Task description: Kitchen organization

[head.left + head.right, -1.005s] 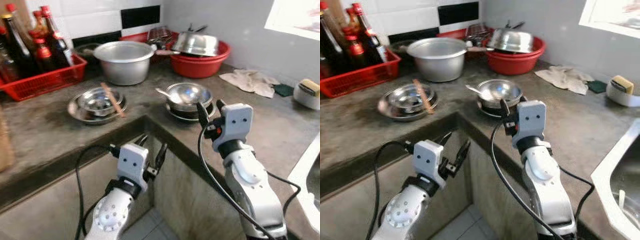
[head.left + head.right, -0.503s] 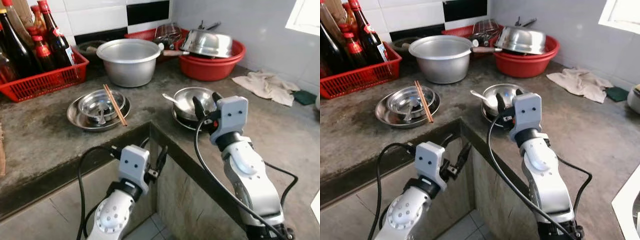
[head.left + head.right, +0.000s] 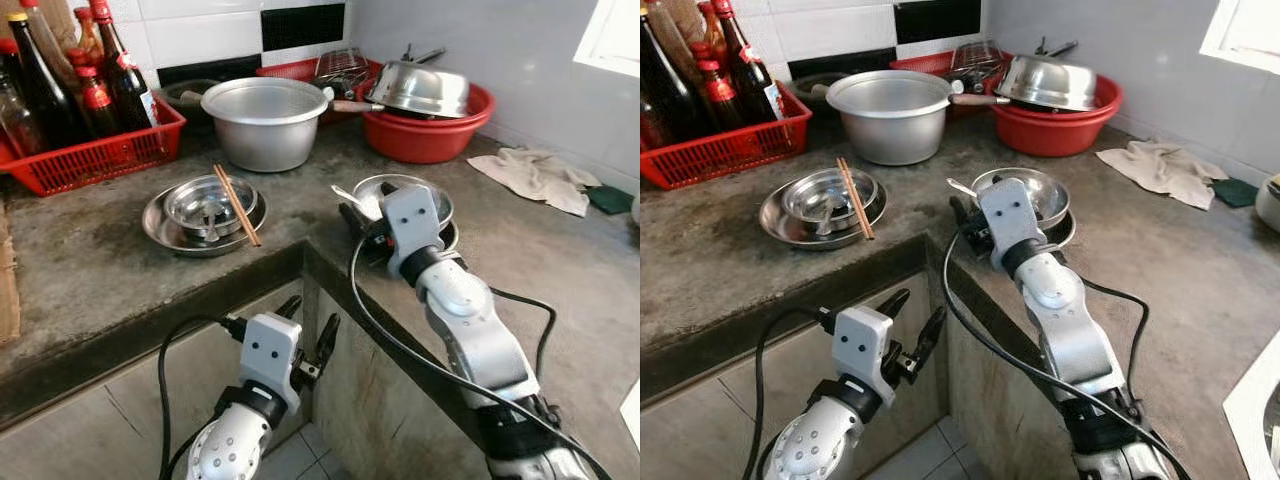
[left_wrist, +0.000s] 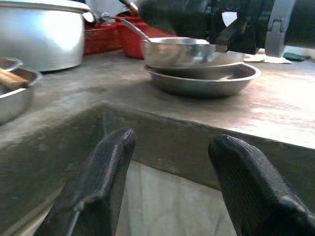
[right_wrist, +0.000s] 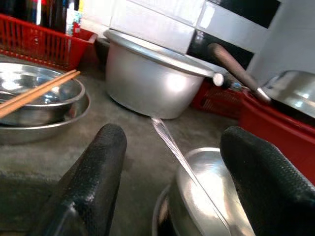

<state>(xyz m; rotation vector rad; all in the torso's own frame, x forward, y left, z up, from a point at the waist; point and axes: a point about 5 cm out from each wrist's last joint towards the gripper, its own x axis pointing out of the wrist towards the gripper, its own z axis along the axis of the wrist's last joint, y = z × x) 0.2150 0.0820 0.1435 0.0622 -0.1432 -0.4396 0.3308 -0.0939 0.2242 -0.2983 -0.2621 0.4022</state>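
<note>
A steel bowl (image 3: 412, 192) with a spoon (image 5: 170, 142) in it sits on a steel plate (image 4: 206, 81) near the counter corner. My right gripper (image 3: 362, 208) hovers open just left of that bowl, its fingers (image 5: 93, 182) either side of the spoon handle without touching it. A second steel bowl (image 3: 208, 203) rests in a plate further left with wooden chopsticks (image 3: 237, 205) across it. My left gripper (image 3: 308, 322) hangs open below the counter edge, facing the concrete corner, with nothing between its fingers (image 4: 98, 187).
A big aluminium pot (image 3: 265, 120) stands behind the bowls. A red basin (image 3: 430, 135) holding a steel lid sits at the back right. A red basket (image 3: 90, 155) of bottles is at the back left. A crumpled cloth (image 3: 530, 172) lies at the right.
My right gripper has swung left and down, from above the bowl to beside its spoon handle. The camera has shifted slightly. The left arm has also moved.
</note>
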